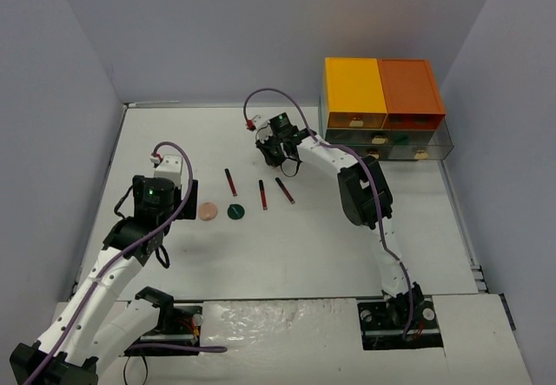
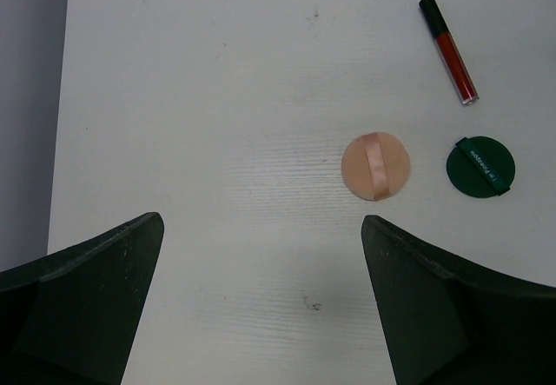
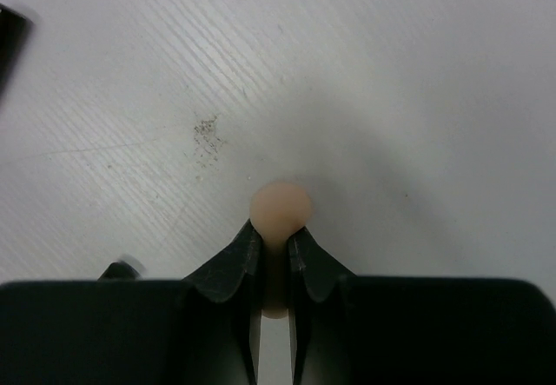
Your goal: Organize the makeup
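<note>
The left gripper [image 2: 262,221] hung over the white table [image 1: 287,255] toward nine o'clock, jaws spread wide with nothing between them. Ahead of it lay a round peach puff [image 2: 375,166], with a dark green disc [image 2: 480,167] just beside it at its three o'clock and a red gloss stick [image 2: 450,50] at the disc's twelve o'clock. A second stick [image 1: 261,195] and a third stick [image 1: 285,190] lay further right. Toward twelve o'clock, the right gripper [image 3: 276,233] pinched a beige sponge [image 3: 280,204] low over the table. The drawer unit [image 1: 382,89] stood at two o'clock.
</note>
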